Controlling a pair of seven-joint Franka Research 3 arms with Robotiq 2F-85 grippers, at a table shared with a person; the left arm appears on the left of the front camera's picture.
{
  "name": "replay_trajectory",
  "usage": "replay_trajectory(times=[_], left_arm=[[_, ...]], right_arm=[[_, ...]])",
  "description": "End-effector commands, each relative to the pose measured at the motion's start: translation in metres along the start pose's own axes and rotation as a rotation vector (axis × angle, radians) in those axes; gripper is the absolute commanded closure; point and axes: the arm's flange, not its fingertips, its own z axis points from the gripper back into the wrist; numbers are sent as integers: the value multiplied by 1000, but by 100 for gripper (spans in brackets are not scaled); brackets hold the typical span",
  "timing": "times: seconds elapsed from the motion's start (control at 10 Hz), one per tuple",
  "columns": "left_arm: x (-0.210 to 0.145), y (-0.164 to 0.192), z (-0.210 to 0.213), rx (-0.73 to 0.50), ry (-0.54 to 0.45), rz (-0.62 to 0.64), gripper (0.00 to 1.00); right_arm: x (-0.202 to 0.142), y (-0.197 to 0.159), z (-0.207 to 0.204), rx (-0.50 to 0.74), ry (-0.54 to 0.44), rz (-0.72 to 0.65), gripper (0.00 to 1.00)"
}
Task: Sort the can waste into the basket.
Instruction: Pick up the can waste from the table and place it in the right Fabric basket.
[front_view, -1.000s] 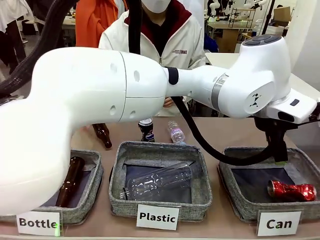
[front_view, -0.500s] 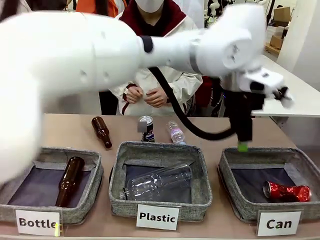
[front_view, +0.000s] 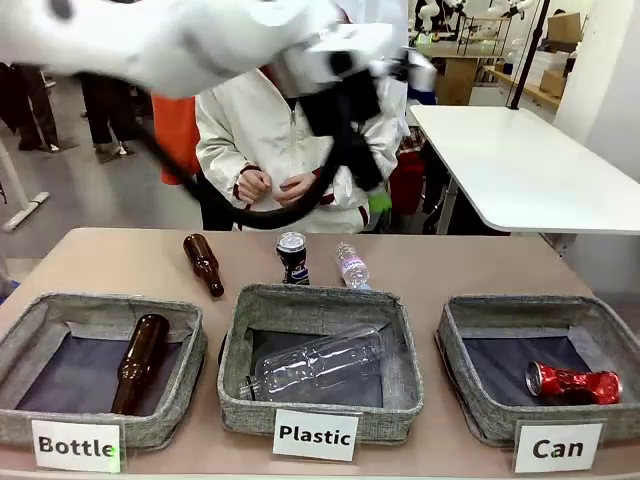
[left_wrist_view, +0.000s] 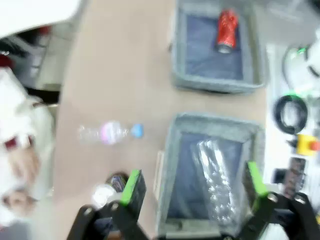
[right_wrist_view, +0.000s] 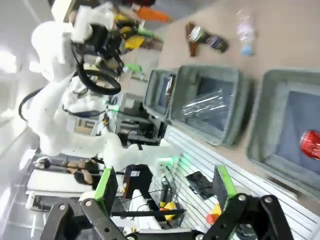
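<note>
Front view: cards (front_view: 315, 434) read "Bottle", "Plastic", "Can"; crushed red can (front_view: 573, 383) lies inside the "Can" basket (front_view: 457, 372); dark can (front_view: 292, 258) stands on the tan table (front_view: 450, 265), well left of it; left gripper (left_wrist_view: 192, 182) and right gripper (right_wrist_view: 165, 182) gape, empty.

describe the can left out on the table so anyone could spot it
Find the middle basket, carded Plastic. Behind its far rim three things sit on the bare table: a brown glass bottle, a dark can and a small clear plastic bottle. The can is the middle one, short, upright, with a silver top.
</note>
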Motion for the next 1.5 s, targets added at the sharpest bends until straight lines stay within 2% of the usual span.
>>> replay_trajectory(times=[0.0,0.1,0.2,0.3,0.4,0.5,0.6,0.7,0.8,0.9,1.0,1.4], left_arm=[[-135,-38,44,167,-159,216,0],[-184,-21,77,239,-236,446,0],[-239,-10,110,221,-310,651,0],[-295,-4,136,129,-375,819,0],[-337,-4,155,55,-427,905,0],[-380,0,163,-36,-505,893,0],[-426,-7,162,-133,-649,858,0],[-472,-8,157,-217,-805,824,0],[-506,9,155,-276,-880,838,0],[-518,25,137,-332,-878,883,0],[-484,-16,169,-169,-801,874,0],[-484,-16,169,-169,-801,874,0]], right_arm=[[0,10,-59,43,22,-32,0],[-5,8,-84,64,52,-44,0],[-10,5,-101,102,72,-69,0],[-12,4,-112,146,93,-102,0],[-7,4,-121,190,85,-109,0],[4,-4,-131,217,69,-143,0],[5,-18,-134,224,39,-194,0],[9,-28,-132,182,-41,-205,0],[27,-5,-114,197,91,-137,0],[27,-5,-114,197,91,-137,0],[27,-5,-114,197,91,-137,0],[27,-5,-114,197,91,-137,0]])
